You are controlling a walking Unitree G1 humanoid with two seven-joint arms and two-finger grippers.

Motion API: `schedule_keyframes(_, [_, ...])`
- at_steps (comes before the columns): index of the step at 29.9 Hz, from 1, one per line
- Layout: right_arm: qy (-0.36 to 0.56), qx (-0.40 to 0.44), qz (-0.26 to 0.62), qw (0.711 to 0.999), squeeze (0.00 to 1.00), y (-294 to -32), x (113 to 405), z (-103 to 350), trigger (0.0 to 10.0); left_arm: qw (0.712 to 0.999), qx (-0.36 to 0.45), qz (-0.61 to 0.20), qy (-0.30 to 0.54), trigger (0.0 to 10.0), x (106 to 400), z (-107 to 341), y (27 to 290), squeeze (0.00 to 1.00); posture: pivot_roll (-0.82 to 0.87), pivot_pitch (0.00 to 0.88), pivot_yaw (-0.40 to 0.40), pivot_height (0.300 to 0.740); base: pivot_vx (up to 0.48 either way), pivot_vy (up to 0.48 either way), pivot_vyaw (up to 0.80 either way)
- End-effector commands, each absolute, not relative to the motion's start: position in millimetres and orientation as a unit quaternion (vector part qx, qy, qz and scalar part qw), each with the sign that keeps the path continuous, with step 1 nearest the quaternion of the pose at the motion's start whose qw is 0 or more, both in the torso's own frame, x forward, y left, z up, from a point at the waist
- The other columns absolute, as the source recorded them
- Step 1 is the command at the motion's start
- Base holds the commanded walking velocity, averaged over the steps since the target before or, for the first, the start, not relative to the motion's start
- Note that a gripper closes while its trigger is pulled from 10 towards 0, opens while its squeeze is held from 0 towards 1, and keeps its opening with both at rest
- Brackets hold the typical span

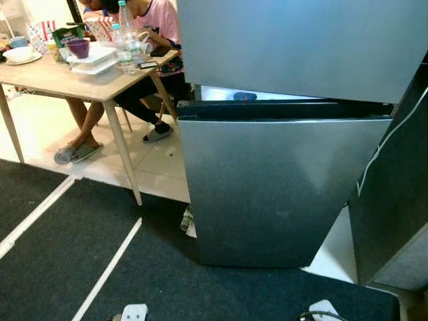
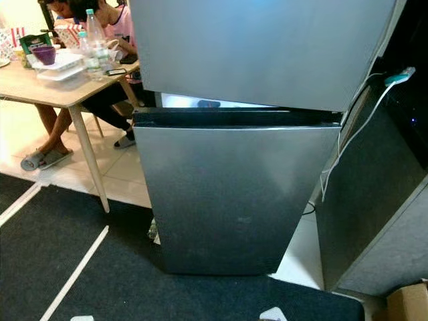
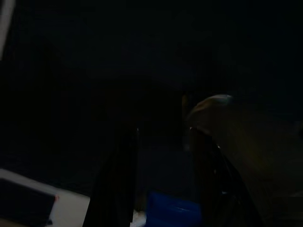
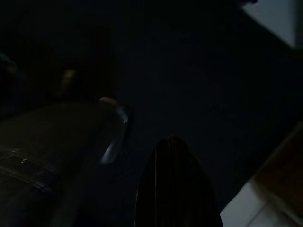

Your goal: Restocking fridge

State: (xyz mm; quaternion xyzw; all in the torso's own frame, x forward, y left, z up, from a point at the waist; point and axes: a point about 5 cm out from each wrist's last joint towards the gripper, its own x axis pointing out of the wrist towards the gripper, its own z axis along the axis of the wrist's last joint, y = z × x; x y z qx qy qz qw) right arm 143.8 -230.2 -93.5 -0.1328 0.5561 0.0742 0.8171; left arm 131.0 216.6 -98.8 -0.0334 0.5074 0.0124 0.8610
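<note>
Fridge stands straight ahead on the dark carpet, 2 steel doors, a slim gap between upper and lower. Doors look heavy, stiff and slick; likely best taken by the dark top lip of the lower door. Table with bottles off left, well apart. Both arms are moving in shade; cannot tell either gripper's opening.

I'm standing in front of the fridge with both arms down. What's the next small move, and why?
Probably raise one arm toward the dark gap between the upper door and the lower door of the fridge. The lower steel door looks ajar, and that gap is the likeliest place to hook and pull. Bottles to stock may be on the table at left.
</note>
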Motion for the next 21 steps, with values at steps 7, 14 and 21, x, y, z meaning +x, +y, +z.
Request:
schedule_keyframes(7, [0.516,-0.165,0.115,0.832,0.0,-213,179,-83,10.0,0.862,-0.031,0.036,0.504,10.0,134,-95,233,0.0,0.05,0.0,0.012,0.74,0.277,0.0,0.0])
schedule_keyframes(14, [0.511,-0.169,0.12,0.834,0.0,-210,183,-81,10.0,0.851,-0.03,0.027,0.524,10.0,121,-100,228,0.0,0.04,0.0,0.018,0.74,0.276,0.0,0.0])
schedule_keyframes(21, [0.531,-0.173,0.127,0.82,0.0,-212,166,-88,10.0,0.841,-0.034,0.022,0.54,10.0,108,-105,221,0.0,0.02,0.0,0.011,0.74,0.276,0.0,0.0])
